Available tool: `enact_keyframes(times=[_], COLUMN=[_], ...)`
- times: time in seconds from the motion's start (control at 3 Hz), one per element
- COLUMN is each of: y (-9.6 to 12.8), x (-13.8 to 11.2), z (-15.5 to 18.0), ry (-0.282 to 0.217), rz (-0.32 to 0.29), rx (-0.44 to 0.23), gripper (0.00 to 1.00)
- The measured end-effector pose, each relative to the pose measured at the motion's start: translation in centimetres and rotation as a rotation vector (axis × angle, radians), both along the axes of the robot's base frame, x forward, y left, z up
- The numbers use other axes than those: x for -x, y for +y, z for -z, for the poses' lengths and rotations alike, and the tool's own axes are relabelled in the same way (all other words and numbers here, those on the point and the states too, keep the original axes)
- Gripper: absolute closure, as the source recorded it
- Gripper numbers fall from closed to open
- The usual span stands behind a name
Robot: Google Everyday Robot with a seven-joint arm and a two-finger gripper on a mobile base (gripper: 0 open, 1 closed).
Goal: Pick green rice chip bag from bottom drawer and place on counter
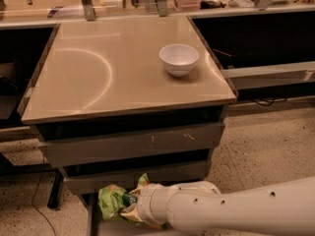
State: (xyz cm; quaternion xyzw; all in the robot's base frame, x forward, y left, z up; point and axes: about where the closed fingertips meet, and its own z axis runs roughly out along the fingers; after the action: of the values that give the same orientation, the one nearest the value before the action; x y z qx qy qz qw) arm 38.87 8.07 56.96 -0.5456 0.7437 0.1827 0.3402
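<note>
The green rice chip bag is crumpled and held up in front of the lowest scuffed drawer front, above the open bottom drawer. My gripper reaches in from the lower right on a white arm and is shut on the bag's right side; the arm's wrist hides most of the fingers. The bag hangs clear of the drawer floor. The beige counter lies above, well over the bag.
A white bowl stands on the counter's right rear part. Two grey drawer fronts sit closed below the counter. Dark recessed bays flank the counter. Speckled floor lies to the right. Clutter lines the back shelf.
</note>
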Motion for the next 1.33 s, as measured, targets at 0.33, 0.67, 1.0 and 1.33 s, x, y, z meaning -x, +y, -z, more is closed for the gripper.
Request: enact_keyframes(times=[0.33, 0.67, 1.0, 1.33], y=[2.7, 2.7, 3.5, 5.5], x=[-0.8, -0.8, -1.6, -2.7], z=[-5.8, -5.8, -9.1, -14.3], ry=[-0.081, -0.081, -0.156, -0.253], rz=[-0.101, -0.100, -0.115, -0.169], rx=[0.051, 0.050, 0.063, 0.086], gripper=[1.00, 1.00, 1.00, 1.00])
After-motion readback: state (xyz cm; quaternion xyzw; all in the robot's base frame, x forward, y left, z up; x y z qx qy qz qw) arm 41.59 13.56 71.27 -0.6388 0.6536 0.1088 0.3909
